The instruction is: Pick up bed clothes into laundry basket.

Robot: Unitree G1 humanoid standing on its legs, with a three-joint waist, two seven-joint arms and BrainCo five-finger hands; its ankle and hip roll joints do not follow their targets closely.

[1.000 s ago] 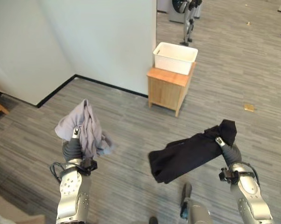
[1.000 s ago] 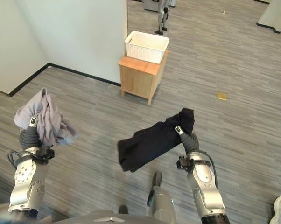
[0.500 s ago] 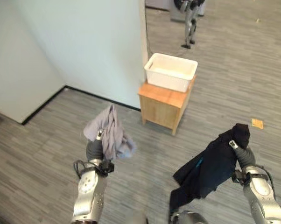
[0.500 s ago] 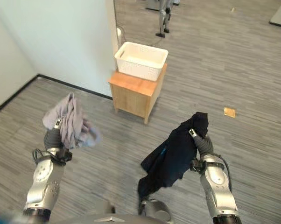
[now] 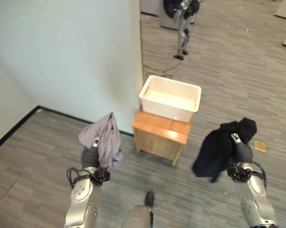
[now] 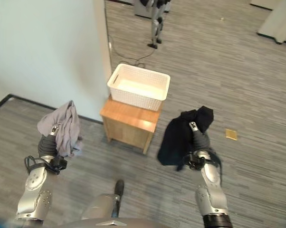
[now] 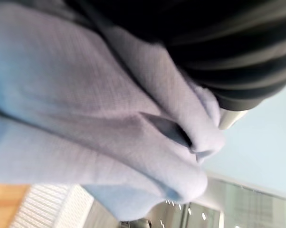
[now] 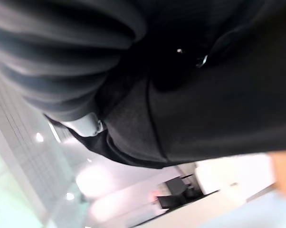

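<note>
Bright, even indoor light; glare on the wooden cabinet top. Both wrist views are blurred by close cloth, with small ceiling lights glowing behind.

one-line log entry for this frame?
left hand: holds grey garment | right hand: holds black garment | white basket: on wooden cabinet, ahead

The black garment, spread out sideways from the right hand a second ago, is now gathered into a bunch hanging beside that hand. The white basket (on its wooden cabinet) is seen nearer, between both raised hands.
</note>
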